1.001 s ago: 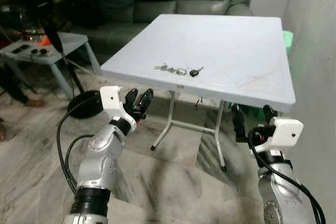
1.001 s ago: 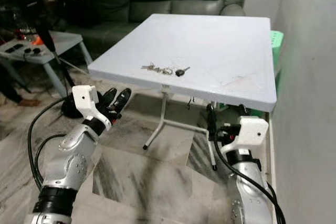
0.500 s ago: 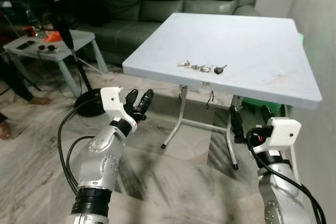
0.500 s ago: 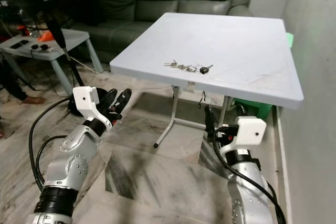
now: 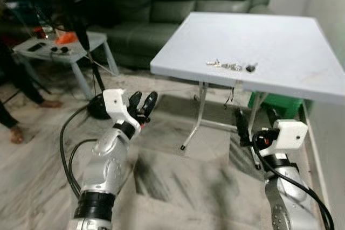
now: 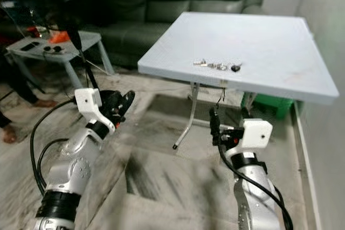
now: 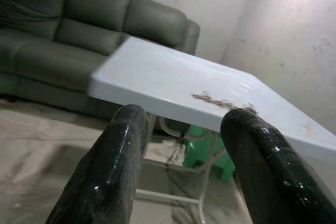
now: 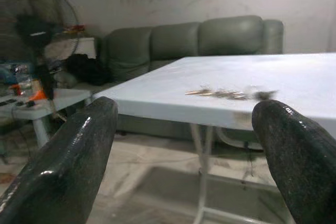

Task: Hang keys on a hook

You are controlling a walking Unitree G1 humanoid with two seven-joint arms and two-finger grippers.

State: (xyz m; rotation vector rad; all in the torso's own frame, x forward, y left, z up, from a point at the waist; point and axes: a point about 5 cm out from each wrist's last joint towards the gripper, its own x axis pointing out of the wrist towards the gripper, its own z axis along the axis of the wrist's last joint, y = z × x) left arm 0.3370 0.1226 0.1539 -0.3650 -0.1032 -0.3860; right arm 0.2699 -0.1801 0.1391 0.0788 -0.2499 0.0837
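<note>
A bunch of keys (image 5: 232, 66) with a black fob lies near the front edge of a white folding table (image 5: 291, 41). The same keys (image 8: 226, 94) lie ahead of both wrist cameras, beyond the fingertips. My left gripper (image 5: 142, 104) is held up at the left, open and holding nothing, well short of the table. Short of the table's front edge, my right gripper (image 5: 254, 124) is open and holds nothing.
A dark green sofa (image 5: 178, 4) stands behind the table. A low grey side table (image 5: 59, 52) with small items and a standing fan (image 8: 37, 30) are at the left. A person's foot (image 5: 16, 133) rests on the floor far left. A green stool (image 5: 272, 105) sits under the table. A wall runs along the right.
The whole picture has shifted: the camera turned left and the table now sits further right and farther off. Both grippers keep their pose, open. The keys have not moved on the table.
</note>
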